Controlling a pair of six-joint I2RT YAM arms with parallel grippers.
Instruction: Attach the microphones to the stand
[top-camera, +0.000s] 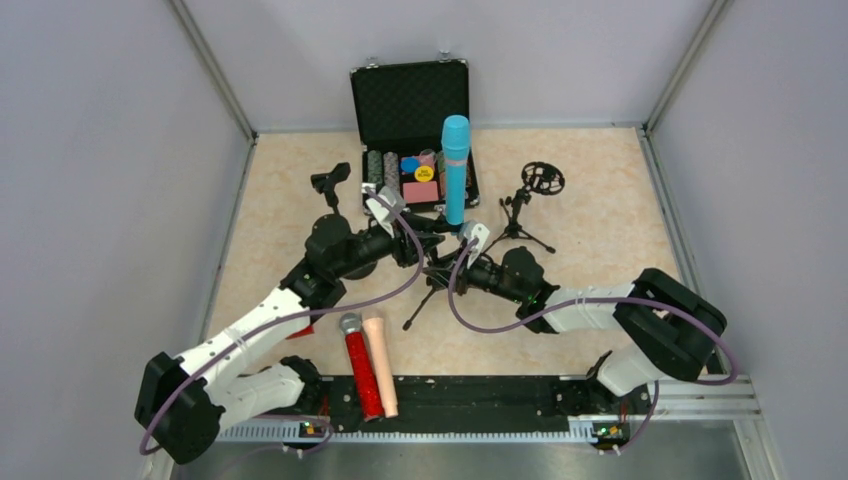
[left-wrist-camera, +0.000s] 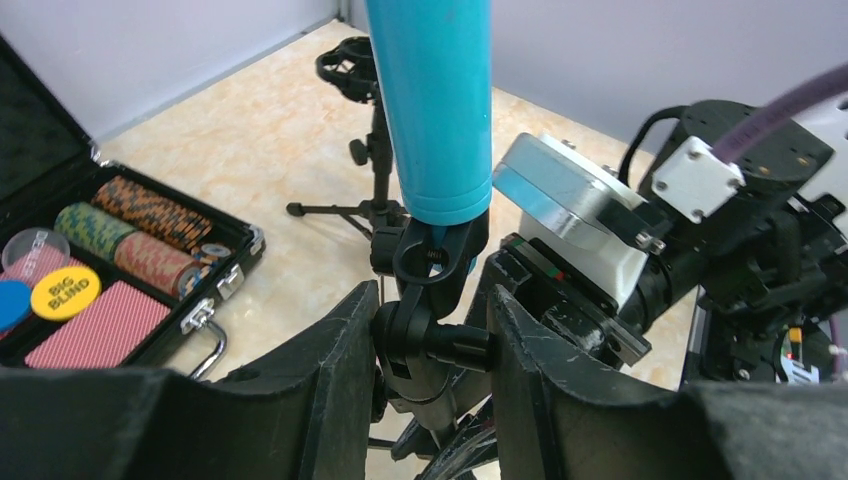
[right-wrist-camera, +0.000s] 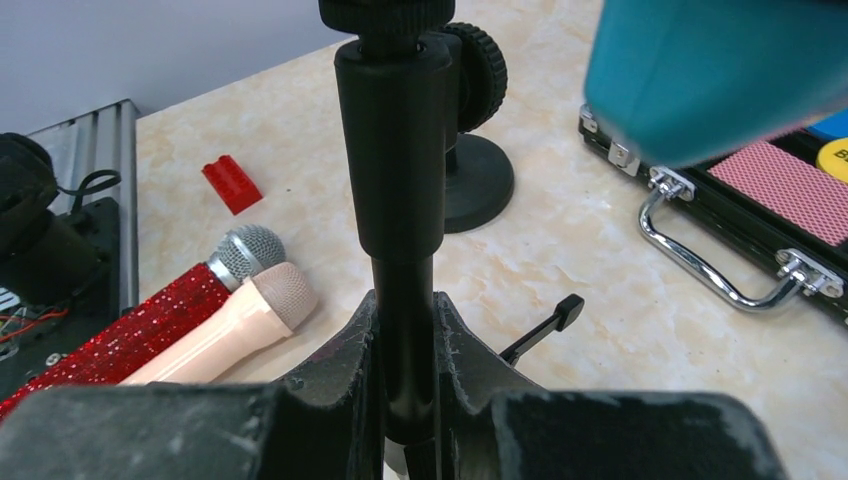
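Two loose: glittery red microphone (top-camera: 361, 372) and peach-beige microphone (top-camera: 381, 365), side by side at the near edge, long axes near-to-far, in front of both claws, nearer the left arm (top-camera: 240, 340). Mid-table, right gripper (right-wrist-camera: 405, 340) clamps the tripod stand pole (right-wrist-camera: 395, 150); left gripper (left-wrist-camera: 432, 312) pinches its clip joint (left-wrist-camera: 425, 335). Light blue microphone (left-wrist-camera: 430, 100) stands upright in that clip.

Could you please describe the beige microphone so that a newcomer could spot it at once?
A black strip runs between the arm bases. Two microphones lie side by side, tails on its left part; the beige microphone is the right one, plain and matte, unlike the glittery red microphone with its silver head.
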